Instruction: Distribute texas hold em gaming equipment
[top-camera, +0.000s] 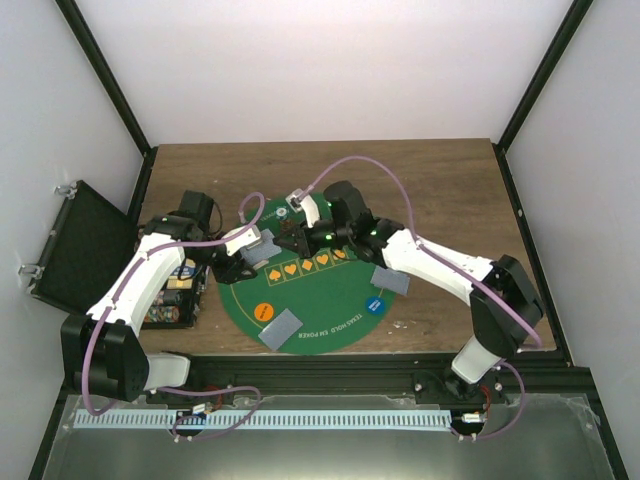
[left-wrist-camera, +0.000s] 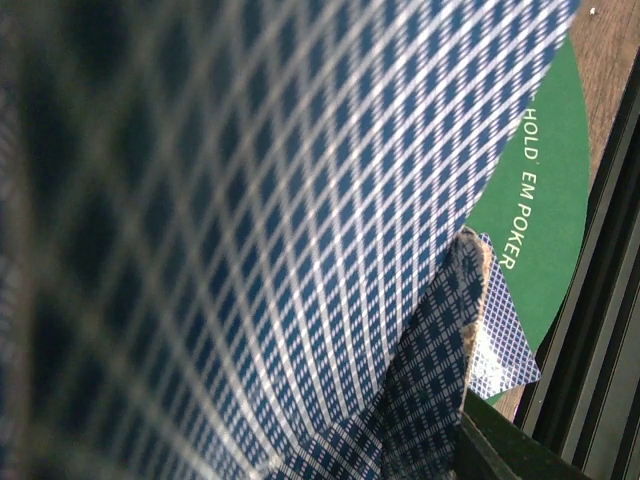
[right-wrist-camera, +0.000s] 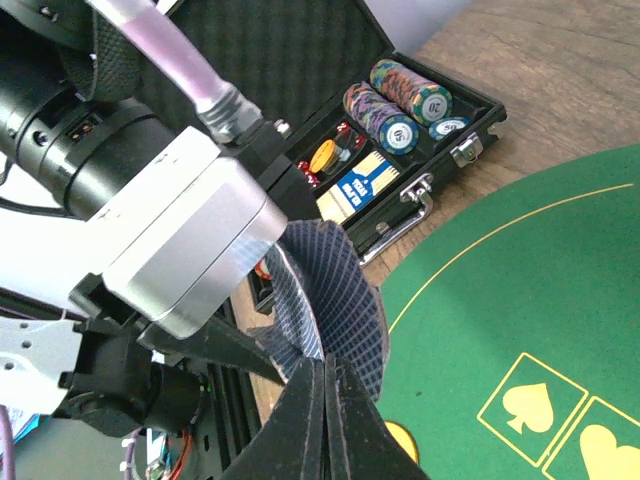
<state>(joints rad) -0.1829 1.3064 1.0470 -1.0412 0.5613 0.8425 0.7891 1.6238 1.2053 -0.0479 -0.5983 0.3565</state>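
The left claw (top-camera: 243, 258) grips a thin pack of cards (left-wrist-camera: 250, 230) over the left edge of the round green felt mat (top-camera: 330, 300). Their backs carry a fine blue-and-white lattice. The right claw (right-wrist-camera: 325, 400) presses its tapered black fingers together on the lower edge of one card (right-wrist-camera: 335, 300), which bows in a glossy curve. An orange disc (top-camera: 263, 311) and a blue disc (top-camera: 376, 304) lie flat on the mat. A black hard case (top-camera: 85, 240) sits open at the left edge of the wooden bench (top-camera: 440, 190).
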